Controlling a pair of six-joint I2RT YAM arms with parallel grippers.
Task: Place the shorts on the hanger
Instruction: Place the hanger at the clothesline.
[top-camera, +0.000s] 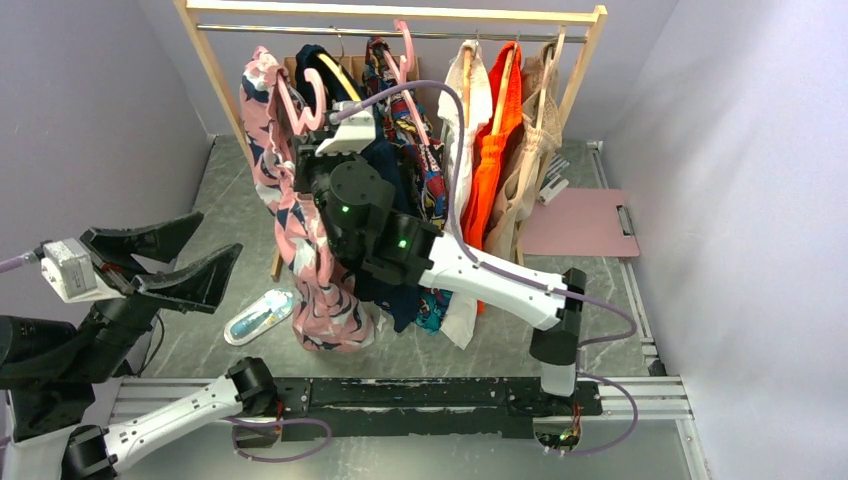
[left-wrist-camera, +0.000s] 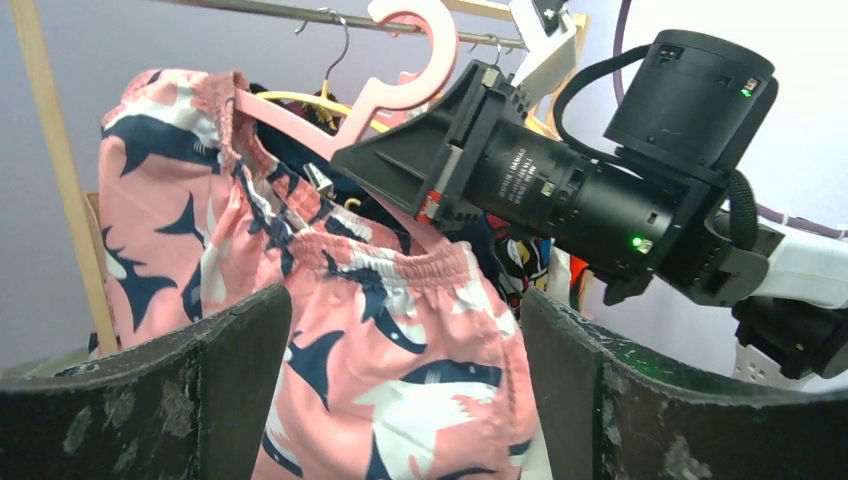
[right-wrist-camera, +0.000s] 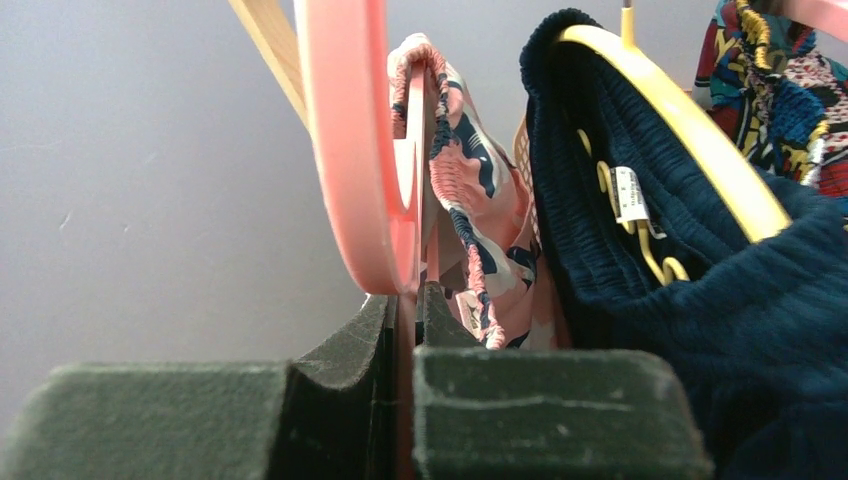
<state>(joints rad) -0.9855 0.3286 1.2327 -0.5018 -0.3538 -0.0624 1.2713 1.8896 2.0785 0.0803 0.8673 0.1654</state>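
1. Right fingers (right-wrist-camera: 405, 310) are closed tight on the hanger (right-wrist-camera: 350, 150). The pink plastic sits pinched in the narrow slot between the two pads, bottom centre of the right wrist view.
2. In the top view the right fingers (top-camera: 305, 160) are at the left end of the wooden rack (top-camera: 400, 12), upper centre. The hanger (top-camera: 297, 105) rises just above them.
3. The shorts (top-camera: 310, 250) hang from the hanger, left of centre, and fall in a long drape toward the desk (top-camera: 620, 290). I cannot tell if the hem touches it.
4. In the left wrist view one arm of the hanger (left-wrist-camera: 400, 60) runs into the gathered waistband of the shorts (left-wrist-camera: 180, 200), upper left. The right fingers (left-wrist-camera: 350, 160) clamp the hanger just below its hook.
5. I cannot tell if the hook is over the rail.
6. Left fingers (top-camera: 195, 260) are spread wide and hold nothing. They sit lower left in the top view, apart from the shorts.
7. In their own view the left fingers (left-wrist-camera: 400, 330) frame the shorts without touching them.
8. A navy garment (right-wrist-camera: 660, 300) on a yellow-edged hanger (right-wrist-camera: 690, 120) hangs just right of the shorts (right-wrist-camera: 470, 200).
9. A pink clipboard (top-camera: 580, 222) lies on the desk, right of centre.
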